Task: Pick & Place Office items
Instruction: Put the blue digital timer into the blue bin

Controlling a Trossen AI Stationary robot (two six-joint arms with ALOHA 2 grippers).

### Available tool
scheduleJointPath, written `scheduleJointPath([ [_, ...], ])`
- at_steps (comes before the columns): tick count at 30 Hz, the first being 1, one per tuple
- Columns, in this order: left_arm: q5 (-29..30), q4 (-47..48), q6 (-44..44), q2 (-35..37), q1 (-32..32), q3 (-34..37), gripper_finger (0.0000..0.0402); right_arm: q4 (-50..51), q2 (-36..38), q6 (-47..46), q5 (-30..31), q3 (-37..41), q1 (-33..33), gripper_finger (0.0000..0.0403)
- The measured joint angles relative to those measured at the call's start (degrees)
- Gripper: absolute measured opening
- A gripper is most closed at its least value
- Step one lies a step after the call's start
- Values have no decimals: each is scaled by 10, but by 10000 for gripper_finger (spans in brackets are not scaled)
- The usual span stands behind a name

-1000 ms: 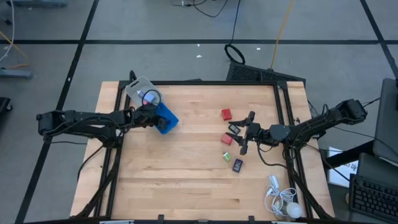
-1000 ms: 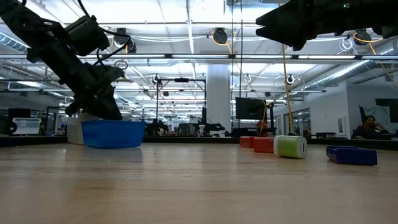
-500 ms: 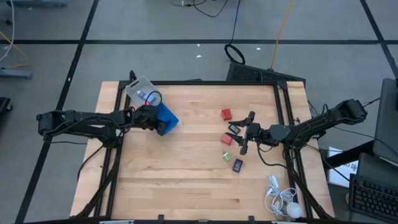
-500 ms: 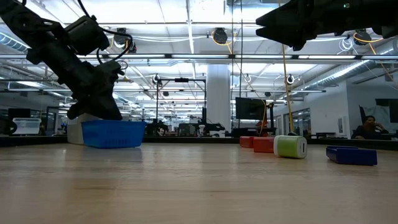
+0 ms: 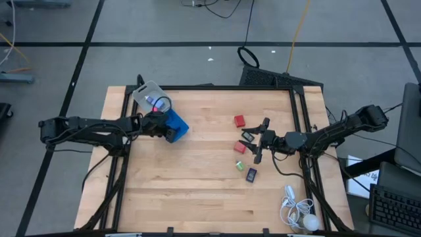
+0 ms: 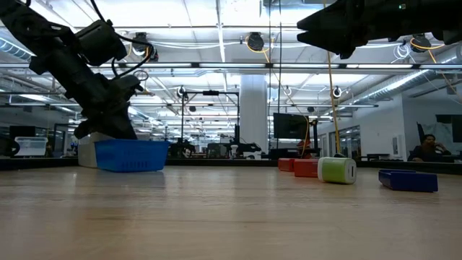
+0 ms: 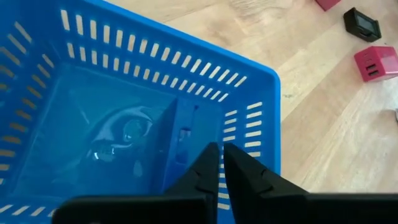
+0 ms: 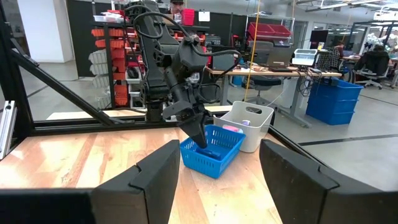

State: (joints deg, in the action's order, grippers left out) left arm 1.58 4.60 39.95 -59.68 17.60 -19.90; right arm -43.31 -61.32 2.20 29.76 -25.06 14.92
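**Small, hard pieces: one in the basket, the rest on the table**

The left gripper [image 7: 219,163] hangs inside the blue basket [image 5: 176,125] at the table's [image 5: 197,191] far left, its fingers pressed together with nothing between them. Just beyond the tips a blue piece [image 7: 180,130] lies on the basket floor, apart from the fingers. A whitish-grey plastic box [image 5: 146,96] stands touching the basket's far side.

The right gripper [image 5: 258,146] hovers above the loose items, fingers spread wide and empty. Around it on the table lie a red block [image 5: 239,121], a second red block [image 5: 241,147], a dark piece [image 5: 248,136], a green piece [image 5: 240,165] and a dark rectangular piece [image 5: 251,175]. A white corded gadget [image 5: 297,212] sits near the table's front right edge.

The pieces look like rigid little plastic bodies, probably light, stiff and not fragile. Their smooth faces may slip, so a pinch across the two flat, parallel long sides, centred, seems safest; the green one appears rounded in the low view and may roll.

No brand, label or writing is legible on anything.
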Motion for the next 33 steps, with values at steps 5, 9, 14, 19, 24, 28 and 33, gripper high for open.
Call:
scheduleJointPath([
  [5, 0, 0, -18, 0, -5, 0, 3, 0, 0, 0, 0, 0, 0, 212],
  [9, 0, -1, -20, 0, -9, 0, 3, 0, 0, 0, 0, 0, 0, 212],
  [14, 0, -1, -21, 0, -9, 0, 4, 0, 0, 0, 0, 0, 0, 212],
  [19, 9, 1, -21, 0, -9, 0, 2, 0, 0, 0, 0, 0, 0, 212],
  [24, 19, 4, -21, -20, -9, 0, 2, -1, 0, 0, 0, 0, 0, 212],
  [28, 16, -2, -26, -43, -8, 0, 4, -1, 0, 0, 2, 0, 0, 212],
  [33, 24, -6, -29, -48, 8, 0, 5, -1, 0, 0, 2, 0, 0, 212],
])
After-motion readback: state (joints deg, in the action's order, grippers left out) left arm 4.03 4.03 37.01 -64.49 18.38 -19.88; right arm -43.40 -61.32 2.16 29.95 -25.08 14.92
